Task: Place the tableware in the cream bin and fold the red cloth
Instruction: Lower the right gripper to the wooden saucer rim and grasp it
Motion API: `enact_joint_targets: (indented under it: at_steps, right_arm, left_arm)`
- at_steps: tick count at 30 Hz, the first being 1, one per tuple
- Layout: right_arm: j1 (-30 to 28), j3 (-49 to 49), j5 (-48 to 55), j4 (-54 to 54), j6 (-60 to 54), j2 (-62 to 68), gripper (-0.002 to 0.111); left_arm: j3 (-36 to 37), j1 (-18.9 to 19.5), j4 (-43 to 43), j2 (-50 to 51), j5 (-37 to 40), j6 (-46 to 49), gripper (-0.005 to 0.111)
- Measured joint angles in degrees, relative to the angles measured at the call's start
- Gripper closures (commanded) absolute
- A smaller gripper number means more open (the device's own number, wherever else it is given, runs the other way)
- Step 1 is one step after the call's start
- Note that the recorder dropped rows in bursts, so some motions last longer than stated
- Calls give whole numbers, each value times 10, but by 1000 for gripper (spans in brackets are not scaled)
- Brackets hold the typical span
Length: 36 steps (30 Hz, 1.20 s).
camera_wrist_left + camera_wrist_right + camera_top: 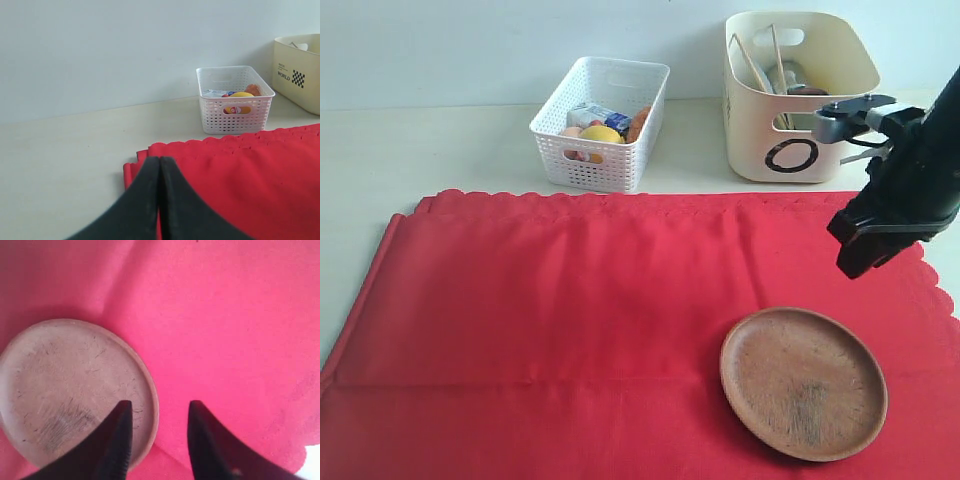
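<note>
Wooden plate (pixel 803 383) — cream bin (pixel 305 95) reads "WORLD".

A plain pale wall (pixel 470 45) spans the frame's top; below lies a cream tabletop (pixel 410 150) (softly, evenly lit).

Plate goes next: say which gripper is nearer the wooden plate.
Right. Right gripper hangs open above the wooden plate; left gripper stays shut in the air.
</note>
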Motion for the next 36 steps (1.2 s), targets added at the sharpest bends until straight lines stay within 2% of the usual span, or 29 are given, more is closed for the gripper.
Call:
enact_joint_targets:
  at_steps: [19,22,30,36]
  right_arm:
    - [0,-1,15,31,-5,165,73]
    - [-1,-5,23,33,-7,171,79]
    - [-1,-5,48,51,-26,176,108]
    - [-1,-5,51,52,-26,175,108]
  left_arm:
    - [0,0,0,0,0,0,106]
    - [0,0,0,0,0,0,106]
    - [0,0,0,0,0,0,106]
    - [0,0,0,0,0,0,106]
